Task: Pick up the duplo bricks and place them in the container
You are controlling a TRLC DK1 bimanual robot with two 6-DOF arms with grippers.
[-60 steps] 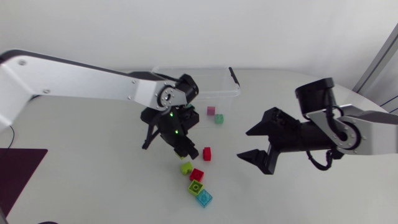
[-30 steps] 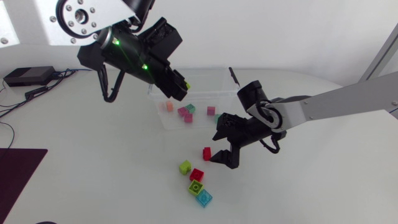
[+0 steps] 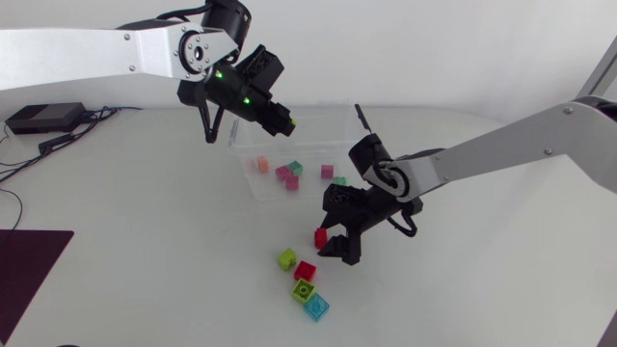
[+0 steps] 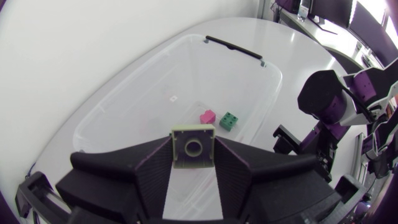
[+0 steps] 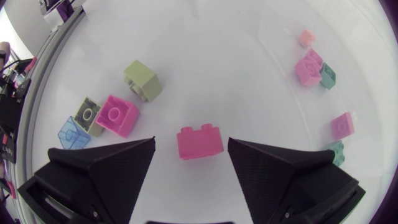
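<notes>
Carrying a lime brick (image 4: 193, 140) clamped in the left hand (image 4: 193, 157) above the container (image 4: 124, 92), I judge release comes next, while the spread right hand (image 5: 191, 148) straddles, untouching, a red brick (image 3: 320, 236) on the worktop (image 3: 145, 270) and needs closing.

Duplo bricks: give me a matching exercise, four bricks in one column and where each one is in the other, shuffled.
1. pale green brick
2. red brick
3. orange brick
4. blue brick

A. lying inside the container
B. on the table between the right gripper's open fingers
C. on the table beside a green brick
D. clamped in the left gripper

Pairs: 1-D, 2-B, 3-A, 4-C.
</notes>
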